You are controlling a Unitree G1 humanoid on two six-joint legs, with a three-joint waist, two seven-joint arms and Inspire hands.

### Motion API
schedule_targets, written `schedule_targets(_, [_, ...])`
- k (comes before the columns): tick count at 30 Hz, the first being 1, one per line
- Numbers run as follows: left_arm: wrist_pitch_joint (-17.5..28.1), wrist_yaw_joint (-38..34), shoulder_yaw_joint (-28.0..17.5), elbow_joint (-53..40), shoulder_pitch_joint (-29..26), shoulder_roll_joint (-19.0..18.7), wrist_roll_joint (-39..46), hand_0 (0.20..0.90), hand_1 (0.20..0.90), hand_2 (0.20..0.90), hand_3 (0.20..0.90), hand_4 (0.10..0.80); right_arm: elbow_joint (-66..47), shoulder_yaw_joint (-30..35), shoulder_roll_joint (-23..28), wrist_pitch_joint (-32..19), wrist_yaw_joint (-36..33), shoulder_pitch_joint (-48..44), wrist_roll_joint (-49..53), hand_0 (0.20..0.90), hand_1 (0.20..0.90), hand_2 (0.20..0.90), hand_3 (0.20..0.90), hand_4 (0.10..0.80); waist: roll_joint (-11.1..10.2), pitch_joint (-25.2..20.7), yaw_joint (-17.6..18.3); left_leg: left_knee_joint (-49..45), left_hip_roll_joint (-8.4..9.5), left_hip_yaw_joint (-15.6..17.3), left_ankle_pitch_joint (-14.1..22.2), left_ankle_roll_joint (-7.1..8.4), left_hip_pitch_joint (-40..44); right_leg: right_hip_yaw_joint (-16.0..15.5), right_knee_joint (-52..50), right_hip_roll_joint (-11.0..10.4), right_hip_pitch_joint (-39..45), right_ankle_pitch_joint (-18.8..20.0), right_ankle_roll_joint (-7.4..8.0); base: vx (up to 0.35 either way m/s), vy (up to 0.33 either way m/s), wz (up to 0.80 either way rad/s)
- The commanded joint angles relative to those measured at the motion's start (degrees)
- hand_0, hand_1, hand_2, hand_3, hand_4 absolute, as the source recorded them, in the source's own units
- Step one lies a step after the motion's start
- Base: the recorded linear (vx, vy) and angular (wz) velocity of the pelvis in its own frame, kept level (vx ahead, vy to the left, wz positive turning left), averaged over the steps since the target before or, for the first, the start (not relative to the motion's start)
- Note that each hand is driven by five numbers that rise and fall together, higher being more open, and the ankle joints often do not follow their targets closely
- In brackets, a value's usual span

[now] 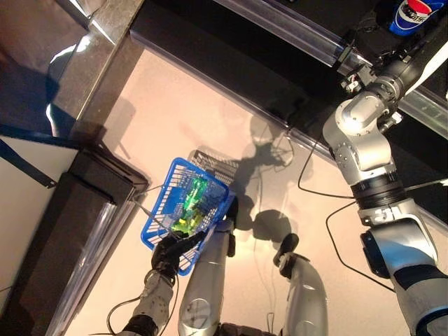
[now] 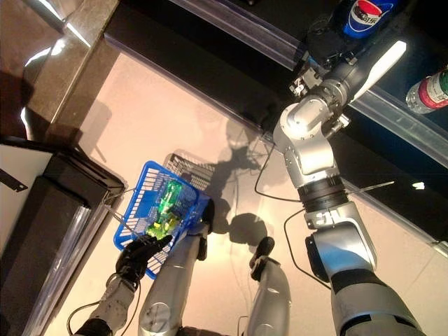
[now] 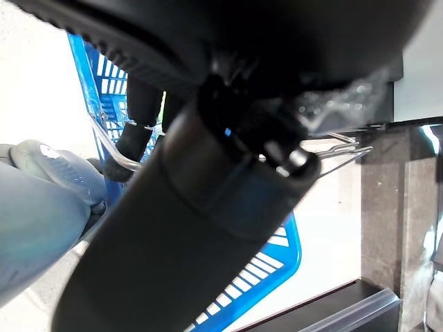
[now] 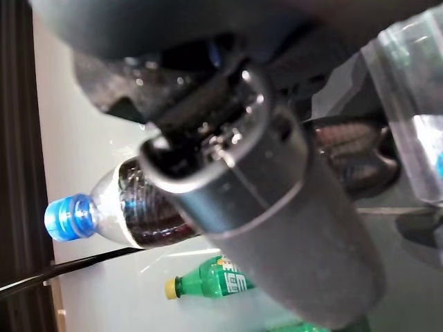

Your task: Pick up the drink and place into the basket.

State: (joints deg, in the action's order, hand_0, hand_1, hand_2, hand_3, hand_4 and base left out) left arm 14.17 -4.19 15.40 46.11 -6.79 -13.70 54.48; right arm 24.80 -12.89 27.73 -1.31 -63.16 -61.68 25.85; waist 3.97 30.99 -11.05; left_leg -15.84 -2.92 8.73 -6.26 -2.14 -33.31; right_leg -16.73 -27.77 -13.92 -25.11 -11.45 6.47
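A dark cola bottle (image 4: 124, 207) with a blue cap lies on the shelf; the blue basket (image 2: 136, 210) holds green bottles (image 2: 164, 206).

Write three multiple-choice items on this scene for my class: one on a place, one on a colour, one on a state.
1. Where is the basket?
A. Hanging from the left hand
B. On the shelf
C. On the floor

2. What colour is the cap of the cola bottle?
A. Yellow
B. Blue
C. Red

3. What is the right hand doing?
A. Held open
B. Gripping the cola bottle
C. Holding the basket

Answers: 1 A, its fingers curl round the wire handle; 2 B, the right wrist view shows it; 3 A, its fingers are spread beside the bottle.
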Motion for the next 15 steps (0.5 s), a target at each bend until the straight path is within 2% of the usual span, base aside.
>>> schedule_targets(1, [5.05, 1.44, 1.19, -7.51, 4.19, -5.28, 1.04, 0.300, 0.300, 0.300, 0.200, 0.100, -1.98, -0.41, 9.74, -6.42, -1.25, -9.45, 1.88, 0.900, 0.900, 0.900, 0.900, 0.800, 0.84, -1.19, -2.35, -1.35, 2.28, -3.72, 6.50, 2.05, 1.94, -1.49, 2.52, 0.91, -3.43, 7.50, -1.54, 0.094, -0.043, 0.03])
schedule_targets(2, [4.71, 1.58, 1.34, -7.78, 4.67, -5.73, 0.96, 0.300, 0.300, 0.300, 0.200, 0.100, -0.09, -1.00, 10.33, -7.54, -0.39, -10.16, 4.78, 0.900, 0.900, 0.900, 0.900, 0.800, 0.67, -1.19, -2.53, -1.70, 2.55, -4.18, 8.22, 2.38, 3.14, -0.93, 1.95, 0.79, -2.40, 6.06, -0.87, 0.094, -0.046, 0.04])
schedule_targets(9, [4.88, 2.52, 1.48, -8.00, 5.52, -6.79, 1.41, 0.300, 0.300, 0.300, 0.200, 0.100, 4.82, -3.00, 11.94, -11.00, 3.79, -14.48, 11.94, 0.900, 0.900, 0.900, 0.900, 0.800, 0.65, -1.19, -3.12, -1.80, 2.81, -4.46, 8.40, 2.38, 2.96, -1.35, 1.89, 0.73, -2.44, 5.99, -0.99, 0.013, -0.006, 0.00])
schedule_targets(10, [4.91, 2.53, 1.60, -8.32, 5.69, -7.07, 1.53, 0.300, 0.300, 0.300, 0.200, 0.100, 4.63, -3.23, 12.11, -11.34, 4.29, -14.89, 13.55, 0.799, 0.799, 0.799, 0.782, 0.682, 0.62, -1.19, -3.20, -2.02, 2.83, -4.53, 8.44, 2.37, 2.72, -1.46, 1.70, 0.64, -2.62, 5.96, -1.01, 0.000, 0.000, 0.00])
schedule_targets(11, [4.88, 2.63, 1.57, -8.55, 5.89, -7.32, 1.81, 0.300, 0.300, 0.300, 0.200, 0.100, 4.55, -3.12, 12.09, -12.02, 5.11, -15.19, 15.63, 0.512, 0.512, 0.512, 0.447, 0.347, 0.63, -1.19, -3.28, -2.22, 2.77, -4.60, 8.50, 2.39, 2.51, -1.51, 1.36, 0.55, -2.86, 5.90, -1.02, 0.000, 0.000, 0.00])
schedule_targets(12, [4.71, 2.57, 1.48, -8.80, 5.96, -7.53, 2.02, 0.300, 0.300, 0.300, 0.200, 0.100, 4.65, -2.98, 12.15, -11.97, 5.65, -15.33, 16.34, 0.436, 0.436, 0.436, 0.359, 0.259, 0.59, -1.19, -3.32, -2.34, 2.78, -4.66, 8.57, 2.37, 2.39, -1.52, 1.11, 0.50, -3.01, 5.82, -1.01, 0.000, 0.000, 0.00])
schedule_targets(13, [4.52, 2.53, 1.37, -9.07, 6.05, -7.76, 2.06, 0.300, 0.300, 0.300, 0.200, 0.100, 4.68, -3.00, 12.29, -11.69, 6.06, -15.64, 16.37, 0.300, 0.300, 0.300, 0.200, 0.100, 0.51, -1.19, -3.42, -2.35, 2.82, -4.71, 8.62, 2.34, 2.37, -1.60, 0.97, 0.48, -3.08, 5.78, -1.01, 0.000, 0.000, 0.00])
schedule_targets(15, [4.42, 2.62, 1.36, -9.22, 6.14, -8.08, 2.20, 0.300, 0.300, 0.300, 0.200, 0.100, 4.37, -3.09, 12.48, -10.90, 6.10, -16.08, 16.37, 0.300, 0.300, 0.300, 0.200, 0.100, 0.44, -1.19, -3.47, -2.41, 2.77, -4.74, 8.69, 2.28, 2.30, -1.72, 0.69, 0.44, -3.22, 5.74, -0.99, 0.007, -0.007, 0.02])
